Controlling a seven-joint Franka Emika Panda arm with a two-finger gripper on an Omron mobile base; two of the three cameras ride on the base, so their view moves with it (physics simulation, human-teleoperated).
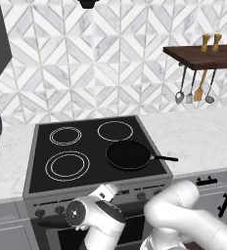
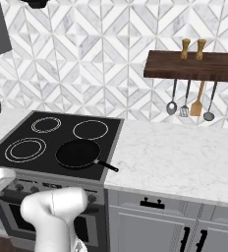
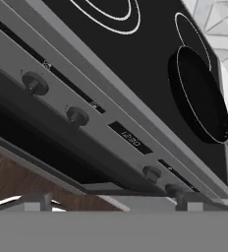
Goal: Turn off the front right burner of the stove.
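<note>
Left base view: stove (image 1: 32, 188) centre, frying pan (image 1: 129, 155) covering front right burner (image 1: 116, 164); arm low before knob panel, no knob touched yet.

Right base view: utensils (image 2: 190, 104) hang under shelf (image 2: 194, 66), well apart; bench (image 2: 180, 157) right of stove.

Hand view: end effector (image 3: 113, 201) spread open, empty, short of right-hand knobs (image 3: 152, 173); nothing blocking; turning remains.

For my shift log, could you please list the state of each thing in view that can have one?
Frying pan: empty, upright on the front right burner, handle toward the counter.
Stove: oven door shut, other three zones bare.
Knobs: none touched.
Utensils: hanging under the shelf.
Pincer: before the control panel, holding nothing.
</note>
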